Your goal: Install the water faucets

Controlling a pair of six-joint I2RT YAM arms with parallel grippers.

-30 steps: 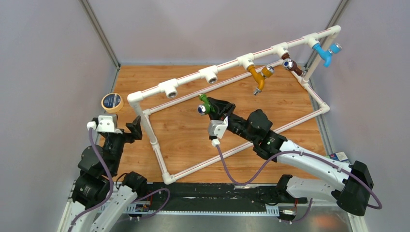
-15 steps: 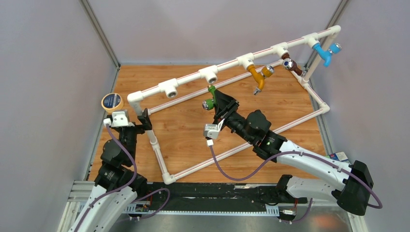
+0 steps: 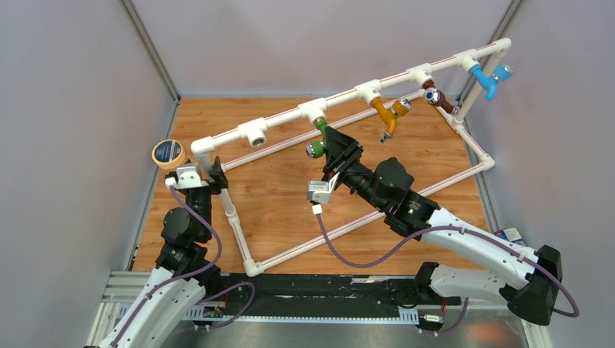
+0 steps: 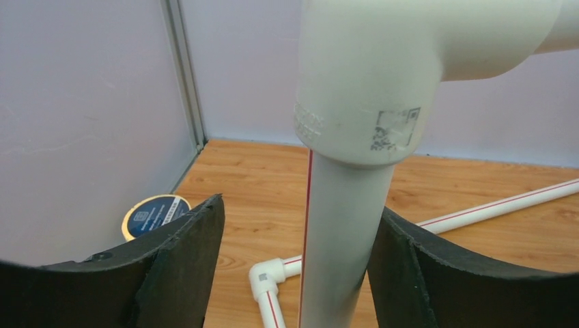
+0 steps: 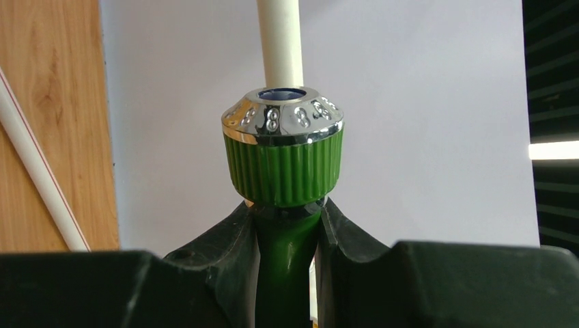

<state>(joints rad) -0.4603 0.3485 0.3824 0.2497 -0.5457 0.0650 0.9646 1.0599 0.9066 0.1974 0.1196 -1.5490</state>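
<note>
Overhead and wrist views of a white pipe frame [image 3: 406, 76] standing on a wooden table [image 3: 275, 196]. The right gripper [image 5: 285, 215] is clamped on the green faucet [image 3: 320, 130], its fingers [image 5: 225, 239] pressing the green stem from both sides just below the ribbed collar and silvery knob [image 5: 283, 113]. The faucet's upper end meets the mouth of a T fitting [image 3: 314, 111], the second from the left on the frame's top rail (whether it has entered the socket cannot be told); its knob points to the near left. Further right along the same rail hang the orange faucet [image 3: 386, 114], the brown faucet [image 3: 439, 101] and, at the far right corner, the blue faucet [image 3: 484, 78].

The left gripper [image 4: 298, 219] stands with jaws apart astride the upright pipe [image 4: 341, 232] beneath the elbow fitting [image 4: 382, 68] at the frame's left corner; bare wood shows between the pipe and the left finger [image 4: 184, 266], so nothing is gripped. A roll of tape [image 3: 168, 154] lies just left of that corner, near the left wall.
</note>
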